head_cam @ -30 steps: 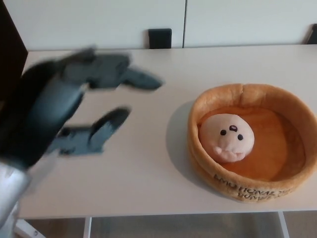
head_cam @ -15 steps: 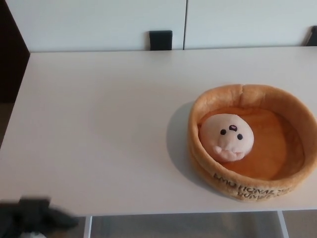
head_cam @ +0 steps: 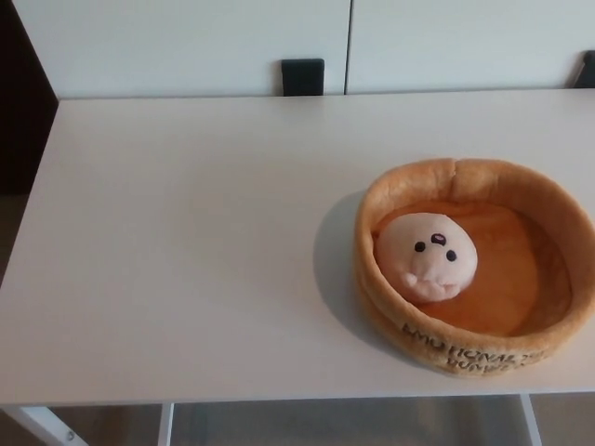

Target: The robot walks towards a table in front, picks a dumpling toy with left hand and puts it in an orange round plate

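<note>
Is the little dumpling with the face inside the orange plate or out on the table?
Inside. The dumpling toy sits on the floor of the orange round plate, against its left wall, with the rim all around it.

desk (head_cam: 186,260): right edge cut off by frame; legs mostly cut at bottom
plate (head_cam: 465,348): right rim clipped at frame edge; rim lettering too blurry to read
dark object (head_cam: 587,67): upper right, mostly cut off, can't ID
dumpling toy (head_cam: 426,255): underside hidden by plate's near wall

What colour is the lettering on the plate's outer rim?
Black, on the orange round plate, seen in the head view.
</note>
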Tool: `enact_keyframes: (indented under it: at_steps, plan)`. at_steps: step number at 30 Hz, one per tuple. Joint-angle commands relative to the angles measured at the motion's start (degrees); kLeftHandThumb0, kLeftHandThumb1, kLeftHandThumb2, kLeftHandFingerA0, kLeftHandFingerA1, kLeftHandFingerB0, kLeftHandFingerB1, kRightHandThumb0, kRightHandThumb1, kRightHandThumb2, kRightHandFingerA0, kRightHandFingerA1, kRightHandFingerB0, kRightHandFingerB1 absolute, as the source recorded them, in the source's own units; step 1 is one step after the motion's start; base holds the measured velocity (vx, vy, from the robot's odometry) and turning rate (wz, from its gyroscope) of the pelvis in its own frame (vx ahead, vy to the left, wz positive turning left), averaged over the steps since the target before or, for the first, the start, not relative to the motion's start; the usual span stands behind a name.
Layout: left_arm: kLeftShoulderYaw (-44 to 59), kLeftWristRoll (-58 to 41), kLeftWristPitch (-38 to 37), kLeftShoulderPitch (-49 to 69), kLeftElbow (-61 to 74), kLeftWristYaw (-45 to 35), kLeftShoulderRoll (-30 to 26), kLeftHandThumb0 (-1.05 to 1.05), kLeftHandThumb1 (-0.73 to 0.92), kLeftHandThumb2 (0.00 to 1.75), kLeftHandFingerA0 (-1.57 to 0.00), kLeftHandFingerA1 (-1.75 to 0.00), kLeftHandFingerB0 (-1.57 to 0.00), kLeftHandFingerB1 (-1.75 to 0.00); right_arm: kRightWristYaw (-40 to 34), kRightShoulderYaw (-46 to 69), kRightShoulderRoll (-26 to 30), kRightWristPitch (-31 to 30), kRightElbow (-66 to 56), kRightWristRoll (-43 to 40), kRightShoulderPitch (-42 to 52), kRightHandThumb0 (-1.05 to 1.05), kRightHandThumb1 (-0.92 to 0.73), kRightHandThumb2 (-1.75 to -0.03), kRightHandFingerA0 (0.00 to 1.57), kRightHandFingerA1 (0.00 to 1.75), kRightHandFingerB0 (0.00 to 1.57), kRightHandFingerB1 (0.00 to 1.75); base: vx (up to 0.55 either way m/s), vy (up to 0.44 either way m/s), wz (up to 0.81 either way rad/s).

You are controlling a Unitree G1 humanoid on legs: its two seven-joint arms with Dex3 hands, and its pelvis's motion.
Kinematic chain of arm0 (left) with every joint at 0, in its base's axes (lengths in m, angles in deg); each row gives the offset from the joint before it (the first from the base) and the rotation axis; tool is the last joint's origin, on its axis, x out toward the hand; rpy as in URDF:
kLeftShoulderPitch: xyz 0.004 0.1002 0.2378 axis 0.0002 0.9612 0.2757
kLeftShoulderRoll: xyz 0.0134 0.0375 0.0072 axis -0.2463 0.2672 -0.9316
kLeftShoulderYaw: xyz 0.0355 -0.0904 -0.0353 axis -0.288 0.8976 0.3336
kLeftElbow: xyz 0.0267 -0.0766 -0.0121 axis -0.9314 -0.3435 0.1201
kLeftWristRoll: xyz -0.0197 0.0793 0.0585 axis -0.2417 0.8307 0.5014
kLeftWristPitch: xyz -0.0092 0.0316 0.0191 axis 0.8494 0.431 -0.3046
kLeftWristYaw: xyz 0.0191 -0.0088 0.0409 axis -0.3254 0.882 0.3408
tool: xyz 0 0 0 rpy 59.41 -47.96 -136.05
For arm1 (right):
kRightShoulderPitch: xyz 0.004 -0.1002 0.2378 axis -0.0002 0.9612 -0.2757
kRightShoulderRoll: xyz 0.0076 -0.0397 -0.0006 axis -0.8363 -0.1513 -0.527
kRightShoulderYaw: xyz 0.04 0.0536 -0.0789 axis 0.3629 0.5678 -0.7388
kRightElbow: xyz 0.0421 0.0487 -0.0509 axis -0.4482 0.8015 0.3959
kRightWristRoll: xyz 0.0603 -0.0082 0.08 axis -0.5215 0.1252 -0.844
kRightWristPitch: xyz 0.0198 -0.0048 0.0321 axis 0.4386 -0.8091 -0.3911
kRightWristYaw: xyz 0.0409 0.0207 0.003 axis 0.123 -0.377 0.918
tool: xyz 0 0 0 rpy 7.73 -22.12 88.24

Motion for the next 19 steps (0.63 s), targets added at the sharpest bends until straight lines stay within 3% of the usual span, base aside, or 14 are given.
enact_keyframes:
  at_steps: [1,5,6,8,10,11,14,15,16,17,19]
  plan:
    - [-17.49,16.36,-9.65,-11.55,-36.46,8.32,-11.43,-0.31,0.54,0.56,-0.95,-0.50,-0.98,-0.51,-0.30,0.24,0.50,0.18,1.08,-0.13,1.34,-0.11,-0.56,-0.56,0.63,0.50,0.46,0.40,0.00,0.000,0.00]
    - [-21.60,16.37,-9.27,-18.09,-46.02,9.93,-9.50,-0.29,0.60,0.59,-0.89,-0.51,-0.95,-0.52,0.02,0.47,0.41,0.34,0.76,-0.48,1.87,-0.10,-0.57,-0.56,0.63,0.50,0.45,0.40,0.00,0.000,0.00]
    - [-22.28,15.78,-9.08,-20.62,-48.90,9.86,-8.81,-0.36,0.44,0.84,-0.87,-0.74,-0.87,-0.70,-0.23,0.41,0.27,0.40,1.00,-0.39,1.93,-0.10,-0.56,-0.56,0.63,0.50,0.47,0.41,0.00,0.000,0.00]
    - [-22.95,15.02,-9.00,-23.35,-51.94,9.75,-8.12,-0.36,0.44,0.84,-0.87,-0.74,-0.87,-0.70,-0.61,0.27,0.11,0.50,1.31,-0.20,2.00,-0.10,-0.56,-0.56,0.63,0.50,0.47,0.41,0.00,0.000,0.00]
    - [-23.73,14.60,-6.55,-26.89,-54.85,10.99,-7.29,-0.36,0.42,0.83,-0.84,-0.77,-0.86,-0.70,-0.75,0.22,-0.01,0.52,1.59,-0.11,1.80,-0.12,-0.56,-0.56,0.64,0.50,0.47,0.41,0.00,0.000,0.00]
    - [-23.96,14.48,-5.66,-28.61,-56.47,12.00,-6.99,-0.26,0.47,0.53,-0.94,-0.72,-0.97,-0.53,-0.92,0.12,-0.04,0.55,1.61,0.02,1.69,-0.13,-0.56,-0.56,0.64,0.50,0.48,0.41,0.00,0.000,0.00]
    - [-23.96,13.74,-1.28,-32.48,-58.69,16.10,-6.05,-0.25,0.44,0.54,-0.84,-0.61,-0.99,-0.58,-1.16,0.28,-0.12,0.64,1.61,-0.11,1.48,-0.12,-0.56,-0.56,0.65,0.50,0.48,0.41,0.00,0.000,0.00]
    - [-23.50,13.13,1.45,-33.64,-59.44,20.55,-4.99,-0.31,0.47,0.54,-0.72,-0.55,-0.93,-0.57,-1.11,0.36,-0.27,0.54,1.65,-0.20,1.37,-0.12,-0.56,-0.56,0.64,0.50,0.47,0.41,0.00,0.000,0.00]
    - [-23.26,12.86,2.38,-33.97,-60.00,23.02,-4.39,-0.31,0.47,0.54,-0.72,-0.55,-0.93,-0.57,-1.08,0.31,-0.35,0.45,1.68,-0.17,1.32,-0.12,-0.56,-0.56,0.64,0.50,0.47,0.41,0.00,0.000,0.00]
    - [-22.36,11.57,3.23,-34.24,-61.61,28.44,-2.81,-0.29,0.49,0.54,-0.67,-0.64,-0.60,-0.48,-1.13,0.20,-0.61,0.51,1.77,-0.09,1.36,-0.11,-0.56,-0.56,0.65,0.50,0.47,0.41,0.00,0.000,0.00]
    - [-21.61,10.24,3.06,-34.28,-63.16,32.26,-1.57,-0.29,0.49,0.54,-0.67,-0.64,-0.60,-0.48,-1.23,0.11,-0.83,0.71,1.87,-0.03,1.48,-0.11,-0.56,-0.56,0.65,0.50,0.47,0.41,0.00,0.000,0.00]
